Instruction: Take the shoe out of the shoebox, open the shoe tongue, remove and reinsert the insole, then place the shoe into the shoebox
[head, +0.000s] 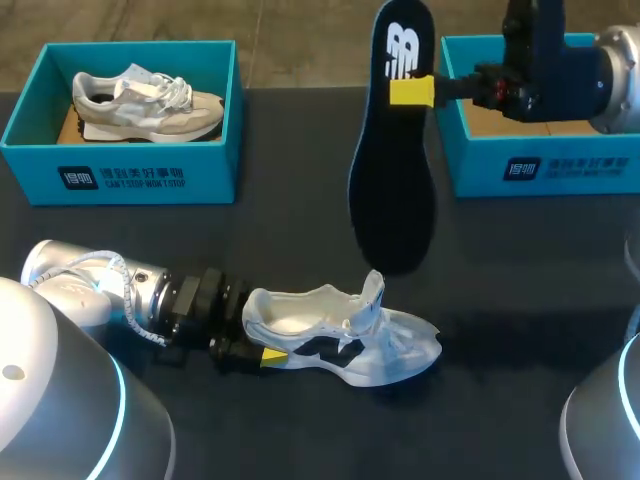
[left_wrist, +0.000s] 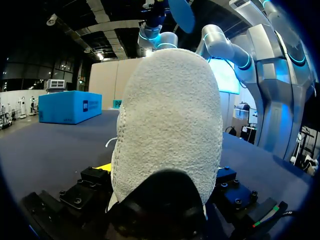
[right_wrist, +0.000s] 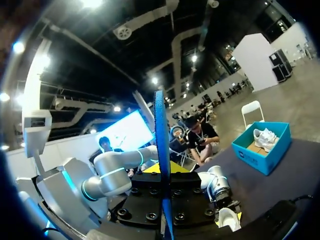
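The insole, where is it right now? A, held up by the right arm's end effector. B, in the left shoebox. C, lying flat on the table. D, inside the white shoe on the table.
A: the right end effector grips the dark insole near its heel end and holds it up, clear of the white shoe lying on the table.

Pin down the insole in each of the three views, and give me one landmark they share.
Head view: the insole hangs upright above the table, held by the right gripper.
Left wrist view: its dark end shows above the white shoe, beyond the heel.
Right wrist view: edge-on, in the gripper's grip.
Shared landmark: the white shoe, small beyond the gripper in the right wrist view.
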